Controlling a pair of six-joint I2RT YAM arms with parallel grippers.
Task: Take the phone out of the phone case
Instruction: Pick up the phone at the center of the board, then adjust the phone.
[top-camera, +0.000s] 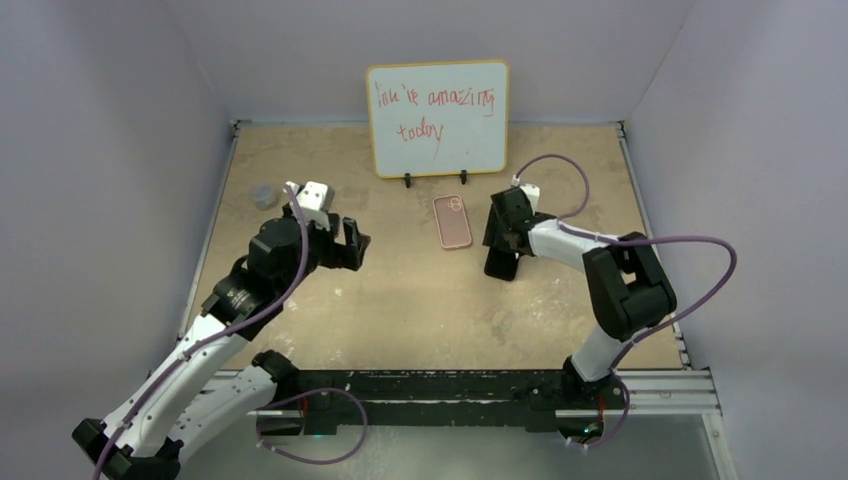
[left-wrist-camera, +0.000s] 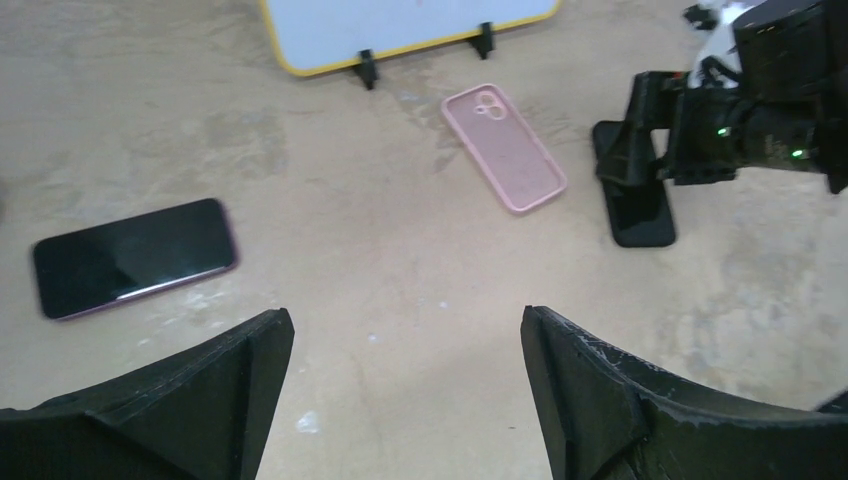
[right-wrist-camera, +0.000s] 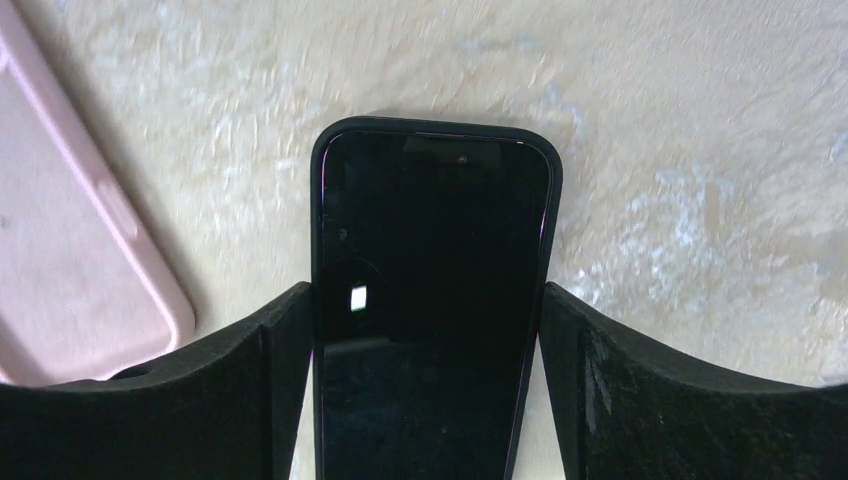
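At back, behind pink case (top-camera: 453, 221), whiteboard (top-camera: 437, 118) reads "You're amazing today".

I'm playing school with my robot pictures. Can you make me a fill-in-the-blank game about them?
1. The case lying in front of the whiteboard is ____.
2. The phone between the fingers of the right gripper is ____.
3. The left gripper is ____ and holds nothing.

Missing words: pink; black; open.
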